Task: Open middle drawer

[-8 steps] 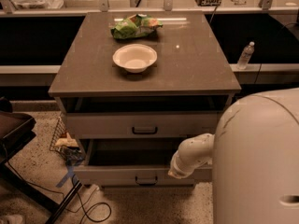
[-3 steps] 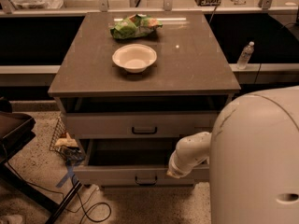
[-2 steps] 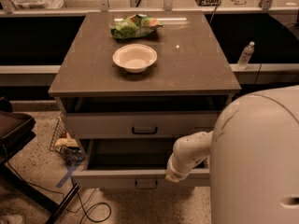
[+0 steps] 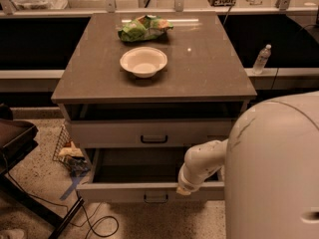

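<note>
At middle drawer (image 4: 119,192) rim: end effector (image 4: 183,187) rested right of handle (image 4: 156,198), probably to pull; rim grasped.
Drawer state: drawn out, interior exposed.

Lab: floor cables (image 4: 97,222); claw (image 4: 182,189) at drawer (image 4: 119,192)

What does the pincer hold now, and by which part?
It holds the drawer, by its front edge. The pincer is at the front edge of the open middle drawer, right of its handle; it grips that edge.

Gripper (image 4: 183,188) at front rim of middle drawer (image 4: 119,191); interior free leftward, arm (image 4: 205,158) across right end.
</note>
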{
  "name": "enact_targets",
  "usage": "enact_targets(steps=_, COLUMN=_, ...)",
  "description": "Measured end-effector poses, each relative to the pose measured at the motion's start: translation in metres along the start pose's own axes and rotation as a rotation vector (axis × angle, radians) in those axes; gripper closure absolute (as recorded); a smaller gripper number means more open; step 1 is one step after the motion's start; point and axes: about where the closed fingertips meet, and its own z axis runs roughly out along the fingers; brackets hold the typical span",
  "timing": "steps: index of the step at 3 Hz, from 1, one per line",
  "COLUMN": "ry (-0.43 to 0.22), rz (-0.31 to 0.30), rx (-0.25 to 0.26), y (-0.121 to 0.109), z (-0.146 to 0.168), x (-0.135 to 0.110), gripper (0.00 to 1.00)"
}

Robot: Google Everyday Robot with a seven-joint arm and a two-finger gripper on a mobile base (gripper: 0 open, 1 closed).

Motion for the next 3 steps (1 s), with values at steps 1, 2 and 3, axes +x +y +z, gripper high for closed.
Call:
enact_targets(steps=1, ry=0.016, rz=-0.018, rx=-0.044, y=0.018, z=-0.007, x=0.001, gripper=1.00)
enact_targets(steps=2, ry=0.019, rz=-0.025, rx=-0.052, y=0.022, z=-0.010, x=0.001, gripper=1.00)
enact_targets(steps=3, ry=0.031, rz=-0.052, rx=-0.078, y=0.040, z=-0.019, x=0.001, gripper=1.00)
